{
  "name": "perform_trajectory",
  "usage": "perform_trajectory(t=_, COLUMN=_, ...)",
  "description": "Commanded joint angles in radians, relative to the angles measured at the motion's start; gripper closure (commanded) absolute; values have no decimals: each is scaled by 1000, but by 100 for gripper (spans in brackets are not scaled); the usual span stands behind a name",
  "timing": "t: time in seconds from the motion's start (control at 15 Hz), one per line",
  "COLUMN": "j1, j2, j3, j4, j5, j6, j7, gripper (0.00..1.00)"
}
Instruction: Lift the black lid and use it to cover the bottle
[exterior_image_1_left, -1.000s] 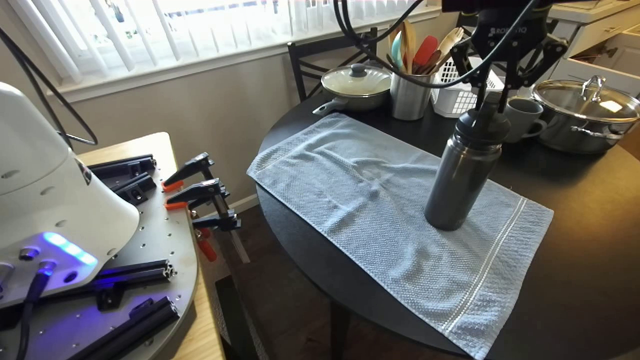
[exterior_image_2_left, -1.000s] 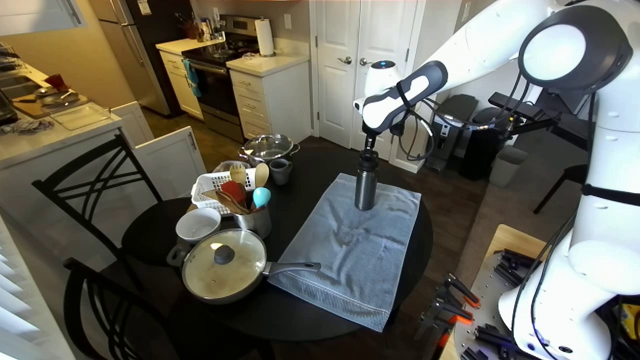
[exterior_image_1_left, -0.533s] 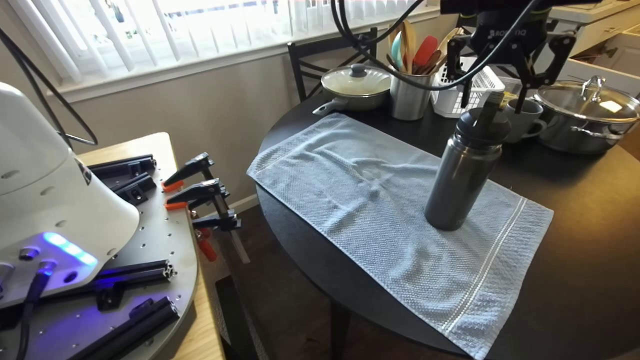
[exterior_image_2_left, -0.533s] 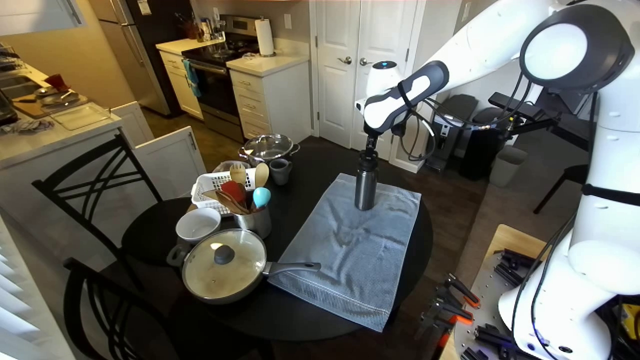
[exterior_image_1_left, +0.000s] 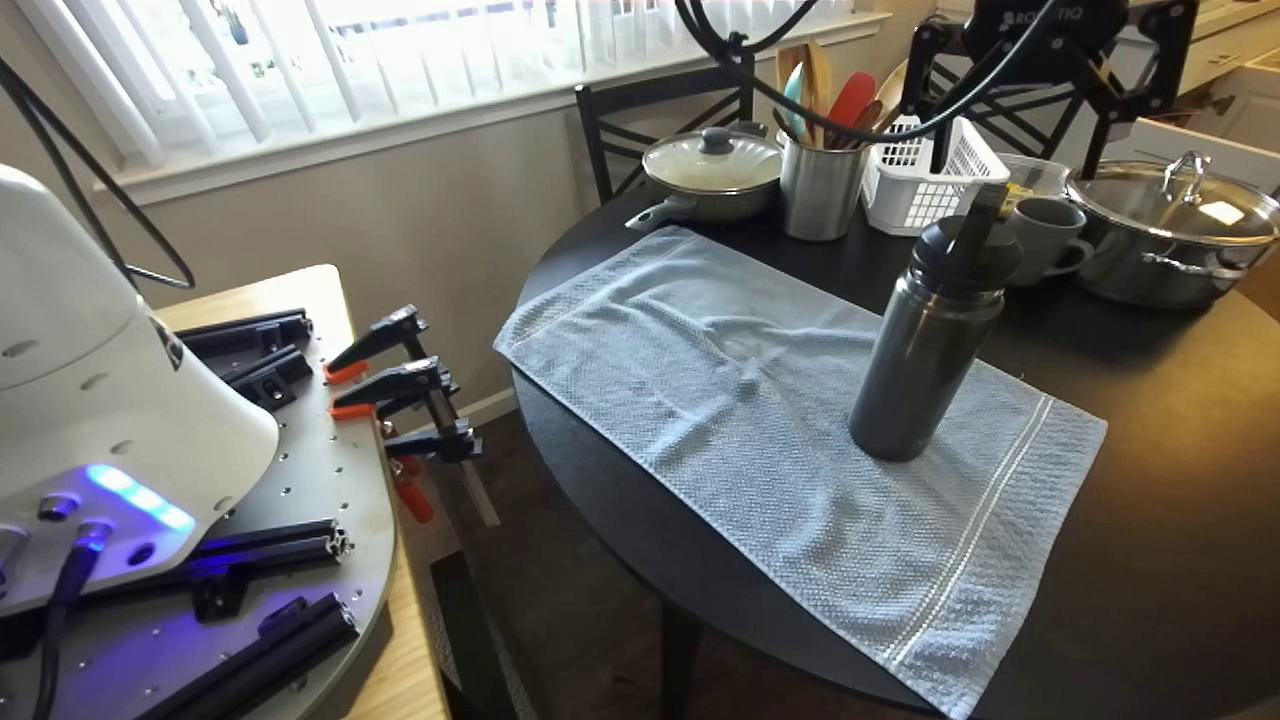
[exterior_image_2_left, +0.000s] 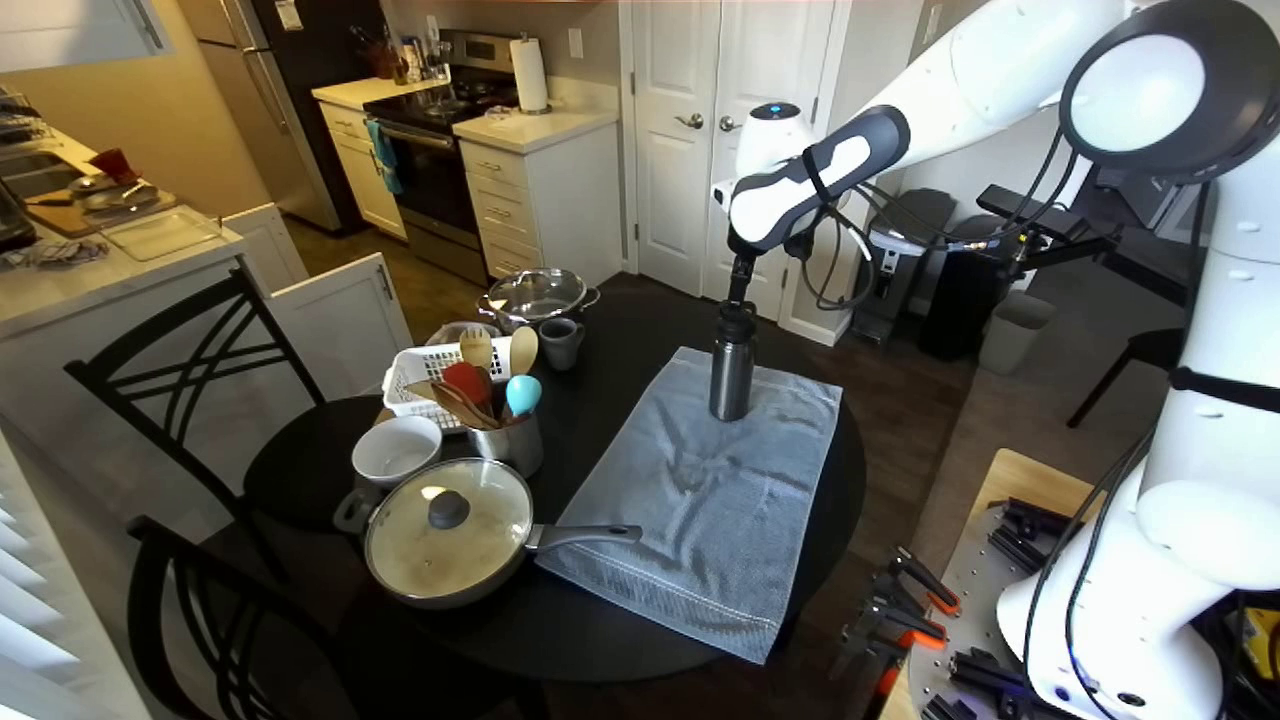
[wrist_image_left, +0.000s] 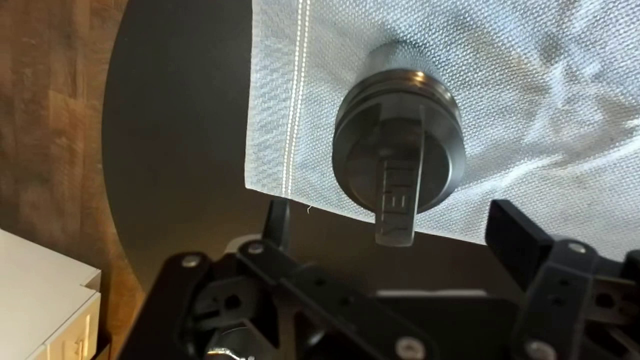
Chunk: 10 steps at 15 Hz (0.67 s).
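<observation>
The bottle, dark metallic grey, stands upright on the blue-grey towel in both exterior views. On its mouth sits the black lid, whose strap-like handle rises from the top; the wrist view shows the lid from above, lettering on its handle. My gripper hangs above the lid with its jaws wide apart. Nothing is held between the fingers. In the wrist view the handle's end lies in the gap of the gripper, clear of both fingers. Whether the lid is seated tightly cannot be seen.
The towel covers part of the round dark table. Beyond the bottle stand a grey mug and a steel pot. A white basket, a utensil cup and a lidded pan line the far side.
The gripper's fingers were together at the lid's handle one second ago. They have spread apart, let go, and the gripper has risen. Bottle and lid have stayed in place.
</observation>
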Motion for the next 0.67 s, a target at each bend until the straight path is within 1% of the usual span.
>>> perform_trajectory(t=0.0, j1=-2, j2=-55, j3=10, j4=-12, j5=0, j6=-22, j7=5, gripper=0)
perform_trajectory(t=0.33, j1=8, j2=-92, j3=14, j4=-20, j5=2, j6=-41, j7=11, gripper=0)
perform_trajectory(t=0.4, j1=11, j2=-94, j3=12, j4=-18, j5=-1, j6=-58, j7=18, gripper=0)
perform_trajectory(t=0.53, j1=22, j2=-99, j3=6, j4=-14, j5=-17, j6=-130, j7=38, gripper=0)
perform_trajectory(t=0.6, j1=12, j2=-73, j3=12, j4=3, j5=0, j6=-86, j7=2, gripper=0)
